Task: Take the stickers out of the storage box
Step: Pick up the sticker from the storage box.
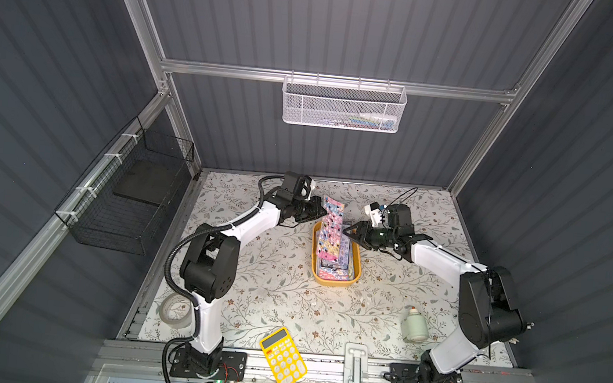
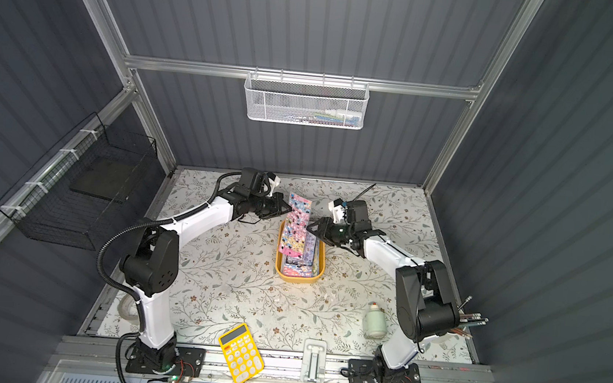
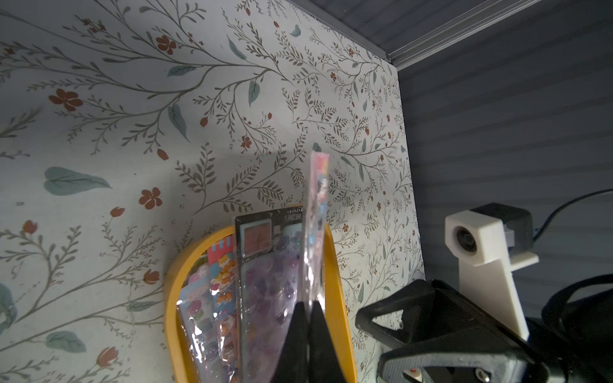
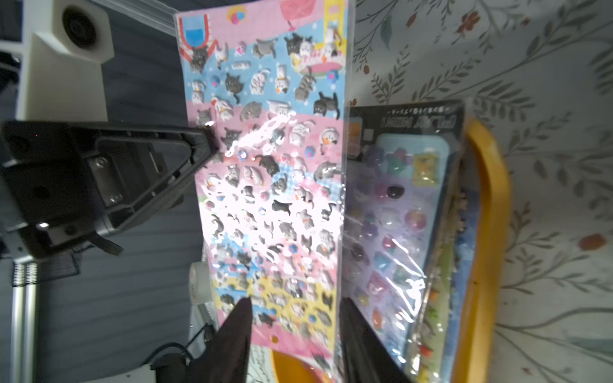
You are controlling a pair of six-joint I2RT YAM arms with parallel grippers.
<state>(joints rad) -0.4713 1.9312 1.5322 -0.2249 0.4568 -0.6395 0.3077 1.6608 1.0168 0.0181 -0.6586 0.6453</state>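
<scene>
One pink sheet (image 1: 333, 218) is clenched at its long edge by the left gripper (image 3: 308, 306) and held upright over the far end of the storage box (image 1: 330, 282) (the other stickers (image 1: 332, 262) lie inside). The right gripper (image 4: 295, 303) is placed facing its lower end, jaws parted and holding nothing.

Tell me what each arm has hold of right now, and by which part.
The left gripper is shut on the pink cat sticker sheet, pinching one long edge. The right gripper holds nothing; its jaws stand open.
</scene>
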